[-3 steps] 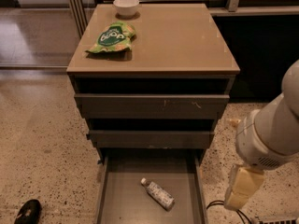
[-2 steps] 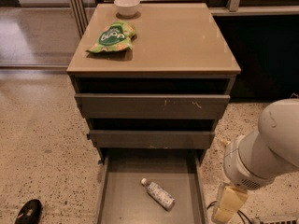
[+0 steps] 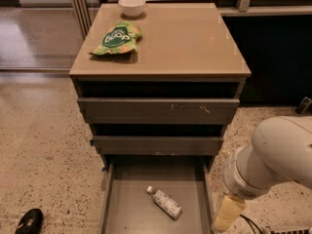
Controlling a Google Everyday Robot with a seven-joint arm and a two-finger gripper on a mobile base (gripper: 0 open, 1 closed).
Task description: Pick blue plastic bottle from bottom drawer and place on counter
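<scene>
The grey cabinet stood on a speckled terrazzo floor, with 3 drawers in its front. The bottom drawer was pulled well out from the cabinet's base, its flat grey floor open to view. The blue plastic bottle lay on its side on that floor, toward the middle and a little to the cabinet's right half, slanted, with its white cap pointing back toward the cabinet and its speckled label facing up. It touched neither side wall.

The 2 upper drawers sat above it in the cabinet, each slightly out, with scuffs on the top one's front.

The counter, the cabinet's glossy tan top, carried a green snack bag near its front left corner and a white bowl at its back edge, just behind the bag.

The robot's white arm hung off the cabinet's front right corner, outside the open drawer. The gripper, a pale yellowish piece under the arm, was just beside the drawer's right wall, apart from the bottle and holding nothing visible; whether it was open or closed could not be made out.

A dark shoe-like object lay on the floor, well to the cabinet's left.
</scene>
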